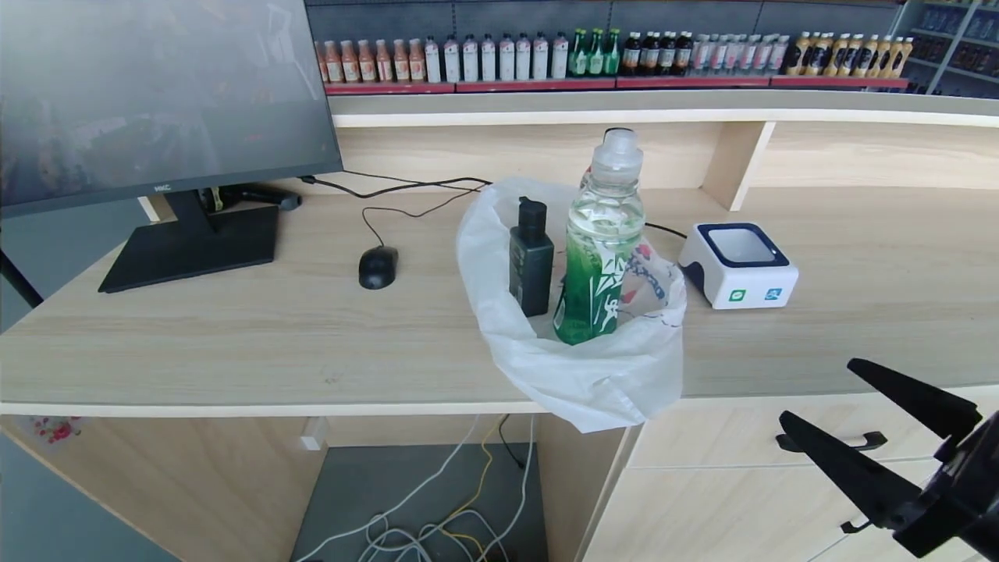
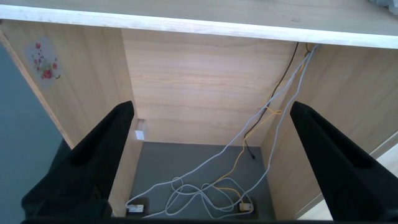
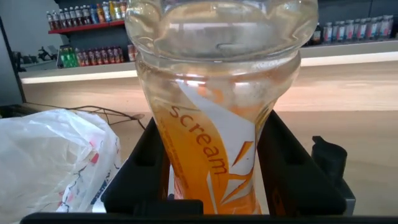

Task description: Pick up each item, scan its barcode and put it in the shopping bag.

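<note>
The right gripper (image 3: 210,127) is open around an orange bottle (image 3: 214,168) in the right wrist view, with 1 finger on each side of its waist. The bottle stands upright, its long axis crossing the line between the fingers. The shopping bag (image 3: 56,162) lies near it on the counter (image 3: 348,93), not touching the bottle.

In the head view the shopping bag (image 1: 593,382) sits mid-counter, with a green bottle (image 1: 601,257) and a dark bottle (image 1: 531,265) upright inside. The scanner (image 1: 737,265) stands just beside it on the robot's right, so scanning there and then carrying leftward to the bag probably suits the right arm. A spread gripper (image 1: 815,390) hangs low at the right with nothing between its fingers. That does not square with the wrist picture, though it is the right gripper.

In the left wrist view the left gripper (image 2: 211,109) is wide and empty, facing cables (image 2: 205,186) under the counter.
</note>
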Controlling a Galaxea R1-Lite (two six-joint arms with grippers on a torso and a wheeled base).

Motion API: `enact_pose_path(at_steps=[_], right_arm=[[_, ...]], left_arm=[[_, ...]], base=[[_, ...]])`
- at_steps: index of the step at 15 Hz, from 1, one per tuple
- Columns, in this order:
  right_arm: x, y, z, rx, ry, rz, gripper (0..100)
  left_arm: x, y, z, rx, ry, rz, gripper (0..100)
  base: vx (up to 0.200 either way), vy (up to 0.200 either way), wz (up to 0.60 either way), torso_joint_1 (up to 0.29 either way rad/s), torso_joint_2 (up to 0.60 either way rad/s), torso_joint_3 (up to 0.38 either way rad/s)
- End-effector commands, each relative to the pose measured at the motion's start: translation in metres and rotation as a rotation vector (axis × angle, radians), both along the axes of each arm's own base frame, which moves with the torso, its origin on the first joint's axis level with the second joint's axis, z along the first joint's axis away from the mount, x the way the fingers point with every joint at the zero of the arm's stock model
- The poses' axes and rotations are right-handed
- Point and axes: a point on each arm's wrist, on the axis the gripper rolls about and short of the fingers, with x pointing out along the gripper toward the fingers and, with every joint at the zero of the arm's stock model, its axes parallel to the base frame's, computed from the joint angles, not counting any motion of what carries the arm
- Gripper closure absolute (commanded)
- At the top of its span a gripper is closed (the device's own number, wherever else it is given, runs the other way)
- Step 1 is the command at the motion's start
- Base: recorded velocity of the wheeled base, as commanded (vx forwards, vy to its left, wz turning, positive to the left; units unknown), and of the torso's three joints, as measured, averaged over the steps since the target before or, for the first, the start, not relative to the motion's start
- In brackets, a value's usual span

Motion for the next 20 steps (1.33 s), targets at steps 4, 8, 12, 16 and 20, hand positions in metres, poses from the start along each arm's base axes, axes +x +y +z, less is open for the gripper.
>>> enact_pose_path(at_steps=[4, 8, 12, 16, 20], right_arm=[[-0.100, -0.048, -0.054, -0.183, 0.094, -0.010, 0], [-0.117, -0.056, -0.074, -0.181, 0.138, -0.053, 0], [-0.113, -0.054, -0.077, -0.097, 0.261, -0.228, 0], [-0.117, -0.053, -0.078, -0.051, 0.227, -0.450, 0], [-0.127, -0.053, -0.080, 0.003, 0.114, -0.458, 0]], left_arm=[[0.000, 0.000, 0.000, 0.000, 0.000, 0.000, 0], [0.000, 0.000, 0.000, 0.000, 0.000, 0.000, 0], [0.000, 0.000, 0.000, 0.001, 0.000, -0.001, 0], [0.000, 0.000, 0.000, 0.000, 0.000, 0.000, 0], [0.000, 0.000, 0.000, 0.000, 0.000, 0.000, 0]], base=[[0.000, 0.000, 0.00, 0.000, 0.00, 0.000], [0.000, 0.000, 0.00, 0.000, 0.00, 0.000], [0.000, 0.000, 0.00, 0.000, 0.00, 0.000], [0.000, 0.000, 0.00, 0.000, 0.00, 0.000], [0.000, 0.000, 0.00, 0.000, 0.00, 0.000]])
